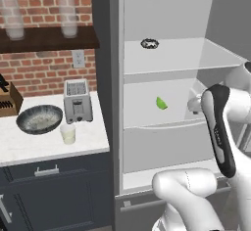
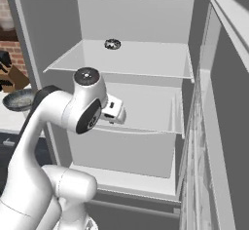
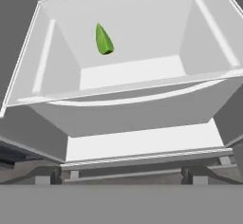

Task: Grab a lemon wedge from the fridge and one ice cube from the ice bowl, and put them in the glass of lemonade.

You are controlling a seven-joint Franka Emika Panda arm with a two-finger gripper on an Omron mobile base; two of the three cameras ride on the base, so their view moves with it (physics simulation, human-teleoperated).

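The fridge (image 1: 166,14) stands open, showing white shelves and a drawer. On its middle shelf lies the lemon wedge (image 1: 161,103), small and yellow-green, which shows up and to the left in the hand view (image 3: 103,40). My gripper (image 2: 115,111) hangs in front of that shelf, to the right of the wedge and apart from it. Its jaws are open and nothing is between them. On the white counter to the left sit the ice bowl (image 1: 39,119) and, just in front of it, the glass of lemonade (image 1: 68,133).
A small dark ring (image 1: 149,43) lies on the top fridge shelf. The fridge door (image 2: 219,126) stands open at the right. A toaster (image 1: 77,100) and a knife block (image 1: 7,100) stand on the counter. Two tall clear glasses (image 1: 13,19) are on a wall shelf.
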